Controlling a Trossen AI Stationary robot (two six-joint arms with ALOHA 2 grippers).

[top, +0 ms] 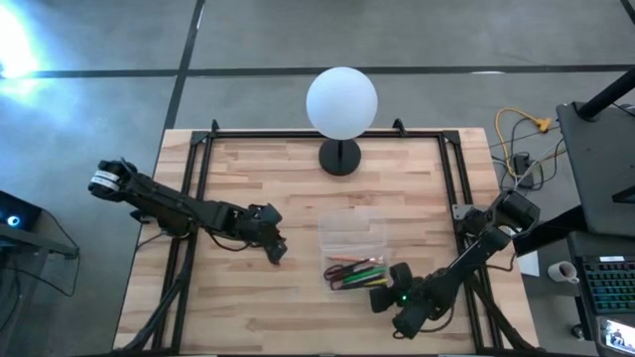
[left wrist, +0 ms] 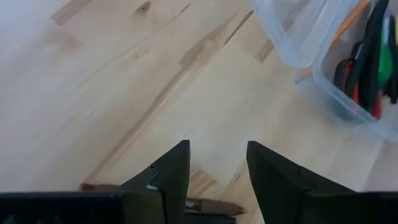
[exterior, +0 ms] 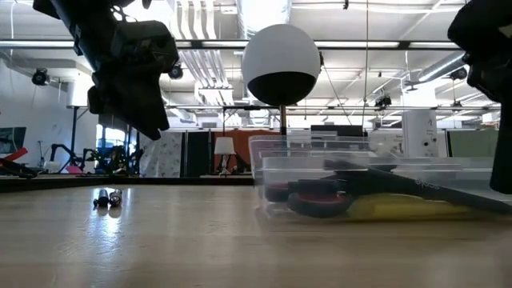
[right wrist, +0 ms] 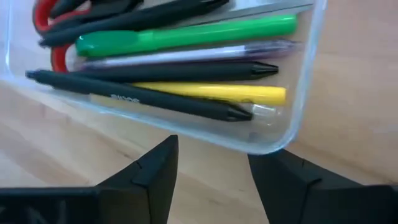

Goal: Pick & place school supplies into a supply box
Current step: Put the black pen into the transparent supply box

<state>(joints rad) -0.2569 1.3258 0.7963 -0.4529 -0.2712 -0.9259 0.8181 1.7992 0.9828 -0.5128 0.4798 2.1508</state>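
While most of the school supplies already lay inside the supply box (top: 353,248), the job looked nearly finished but not complete. The clear plastic box sat near the middle of the wooden table (top: 248,169), in front of a white globe lamp (top: 341,102) on a black base. Inside it were a green pen (right wrist: 186,36), a yellow pencil (right wrist: 214,92), several black pens (right wrist: 134,96) and red-handled scissors (right wrist: 46,12), lying side by side.

One brown pencil (left wrist: 214,205) and a black item beside it remained on the bare table, well apart from the box on its left. The left gripper (left wrist: 217,168) hovered directly above them, its two dark fingers spread moderately, holding nothing. In the low view two small dark items (exterior: 108,197) lay side by side on the tabletop, probably that same pair.

The right gripper (right wrist: 211,165) waited just beside the near end of the box, fingers parted and empty.

Judging from this, picking up that last pencil and dropping it into the box was what remained.
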